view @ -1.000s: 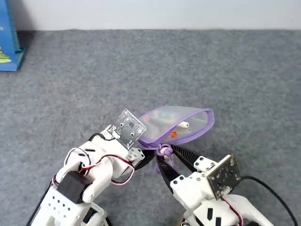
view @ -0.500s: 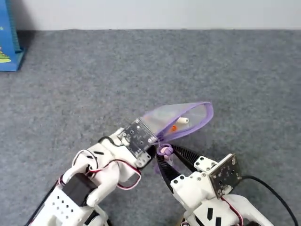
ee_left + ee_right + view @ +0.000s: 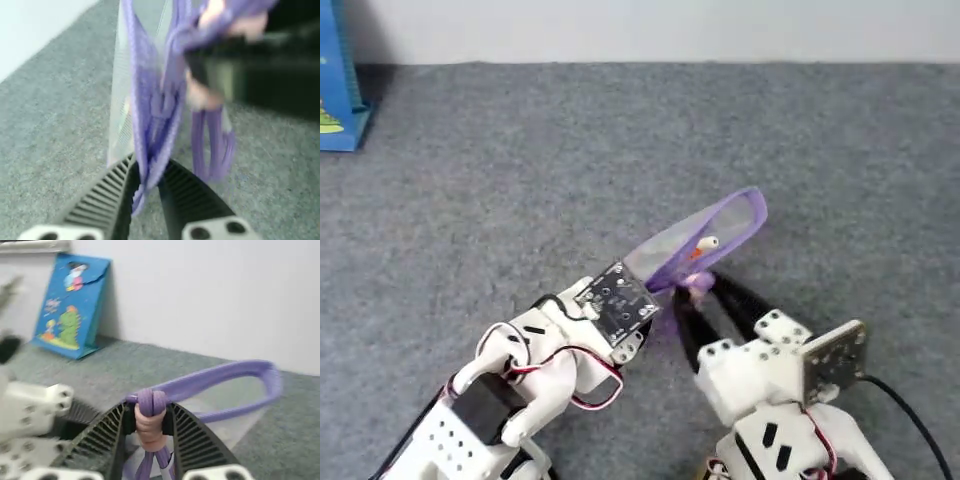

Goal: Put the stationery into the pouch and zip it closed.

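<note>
Two pincers hold the pouch up over the desk's middle, stationery inside. From above, we see it sticking out loosely. In the left wrist view, the left pincer is clenched on the pouch's end, an anchor, we judge. In the right wrist view, the right pincer grasps the zipper pull for zipping.

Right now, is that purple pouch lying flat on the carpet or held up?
Held up on edge, not flat. The left gripper pinches the pouch by its rim, and the right gripper clamps its zipper pull.
</note>
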`<move>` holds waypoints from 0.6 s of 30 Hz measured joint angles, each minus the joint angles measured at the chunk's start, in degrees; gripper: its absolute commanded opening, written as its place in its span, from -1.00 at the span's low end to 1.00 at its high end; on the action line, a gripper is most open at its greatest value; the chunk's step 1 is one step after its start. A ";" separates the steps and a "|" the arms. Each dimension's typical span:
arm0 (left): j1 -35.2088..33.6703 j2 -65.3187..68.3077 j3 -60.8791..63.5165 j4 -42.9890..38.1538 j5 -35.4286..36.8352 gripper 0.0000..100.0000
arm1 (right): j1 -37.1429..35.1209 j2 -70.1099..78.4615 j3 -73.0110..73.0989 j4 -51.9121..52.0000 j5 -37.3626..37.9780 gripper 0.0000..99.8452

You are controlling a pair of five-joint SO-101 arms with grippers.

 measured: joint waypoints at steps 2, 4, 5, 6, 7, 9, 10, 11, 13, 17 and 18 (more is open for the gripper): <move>-0.97 0.00 -0.09 0.00 0.00 -0.98 | 3.69 0.00 2.37 -3.08 0.00 -0.98; -1.58 0.00 -0.09 0.00 0.00 -0.98 | 7.21 0.00 5.45 -7.03 0.00 -0.98; -1.67 0.00 -0.09 0.00 0.00 -0.98 | 8.88 -0.09 6.95 -9.23 0.00 -0.98; -1.76 0.00 -0.09 0.00 0.00 -0.98 | 10.55 -0.09 8.62 -11.52 0.00 -0.98; -1.76 0.00 -0.09 -0.09 0.00 -0.98 | 12.04 -0.09 10.11 -13.80 0.00 -0.98; -1.76 0.00 -0.09 -0.09 0.00 -0.98 | 14.77 -0.09 13.19 -18.37 0.00 -0.98; -1.76 0.00 -0.09 -0.09 0.00 -0.98 | 15.91 0.00 14.24 -20.66 0.00 -0.98; -1.76 0.00 -0.18 -0.09 0.00 -0.98 | 17.05 0.00 15.47 -22.86 0.00 -0.98; -1.76 0.00 -0.44 -0.09 0.00 -0.98 | 19.34 0.00 17.85 -26.81 0.00 -0.98; -1.76 0.00 -0.44 -0.18 0.00 -0.98 | 23.91 0.00 21.71 -33.41 0.09 -0.99; -1.76 0.00 -0.44 -0.18 0.00 -0.98 | 24.97 0.00 22.24 -34.64 0.09 -0.99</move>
